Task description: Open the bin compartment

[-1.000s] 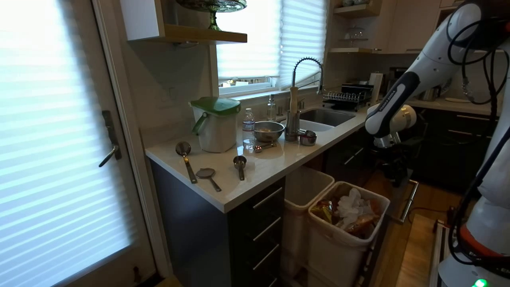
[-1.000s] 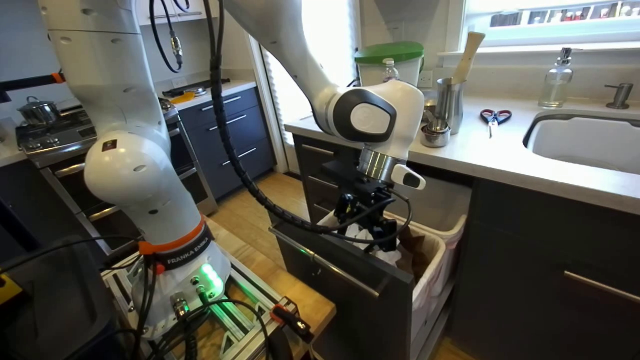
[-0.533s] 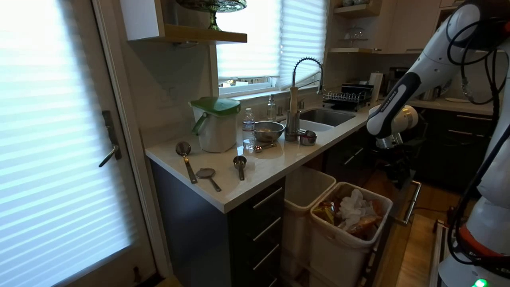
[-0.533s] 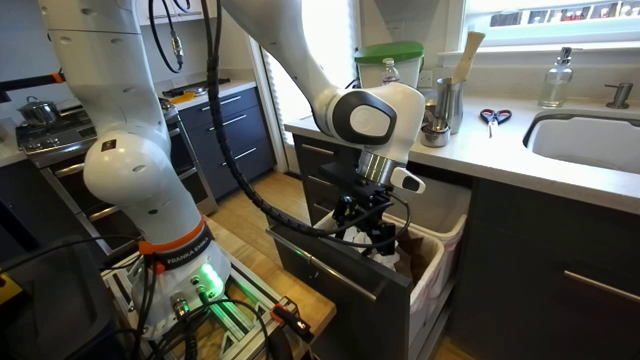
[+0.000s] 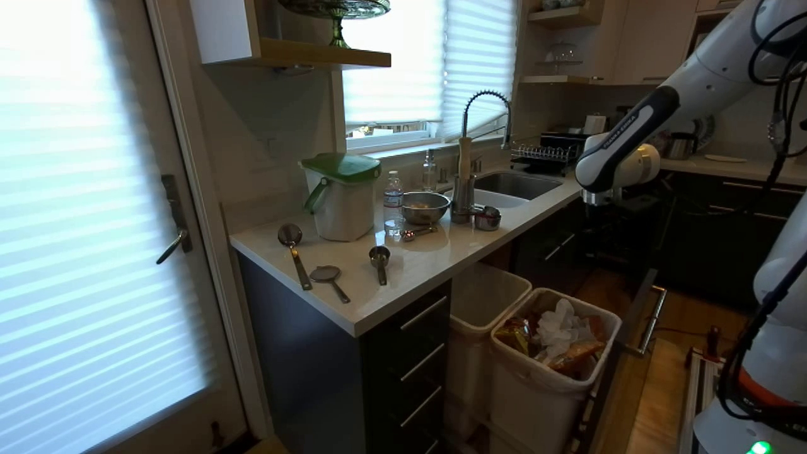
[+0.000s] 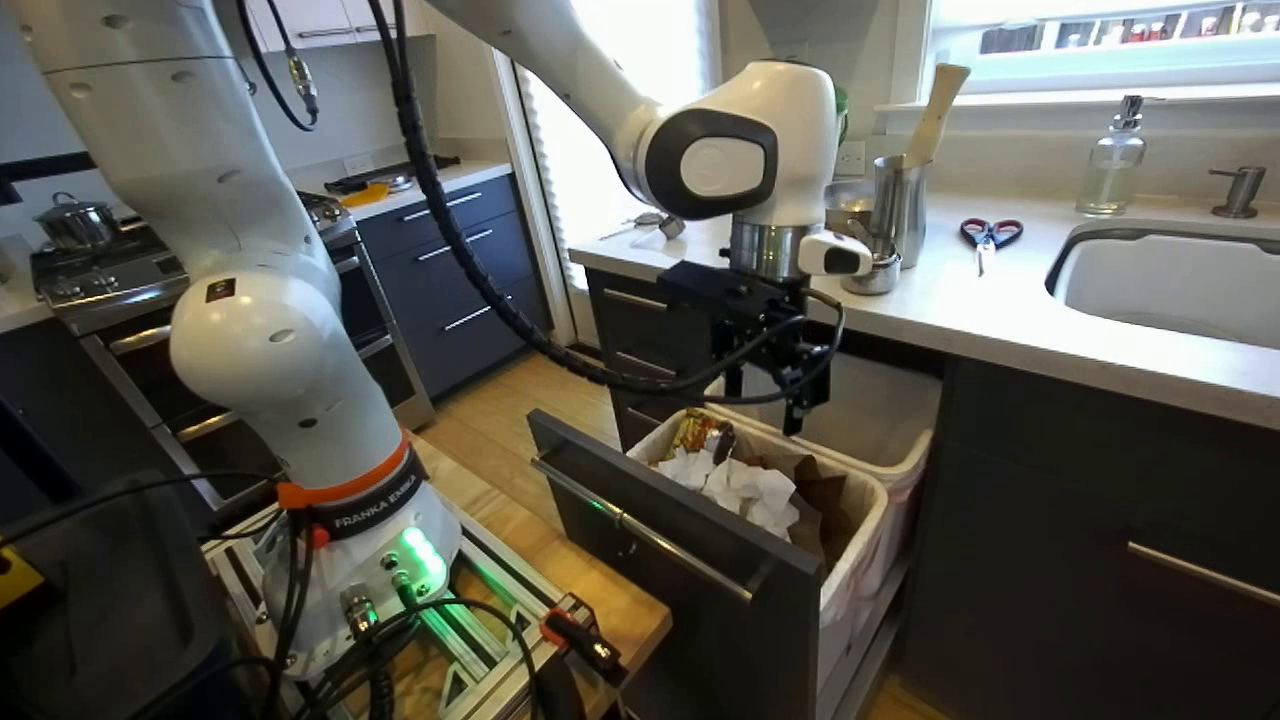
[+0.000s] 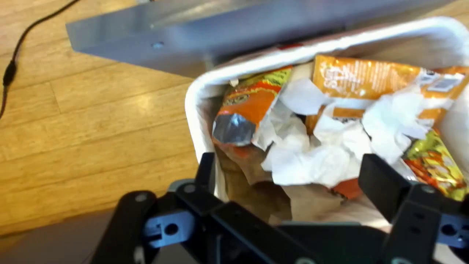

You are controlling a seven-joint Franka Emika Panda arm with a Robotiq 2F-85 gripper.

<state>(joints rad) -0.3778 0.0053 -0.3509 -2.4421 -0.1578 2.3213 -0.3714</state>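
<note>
Trash lies in the bin behind the drawer front.

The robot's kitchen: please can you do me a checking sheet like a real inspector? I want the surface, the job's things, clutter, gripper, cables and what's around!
Surface: pale counter, kitchen things standing and lying on it.
Job's things: drawer pulled out; front bin holds white paper and snack wrappers; back bin sits behind it.
Clutter: scissors beside the sink; bottle, bowl and green-lidded bucket elsewhere on the counter.
Gripper: open above the bins, apart from the drawer's handle; held thing: nothing seen.
Cables: thick black cable sags from the arm toward the gripper; thin cable on the floor.
Surroundings: window, door, pot on the stove.
</note>
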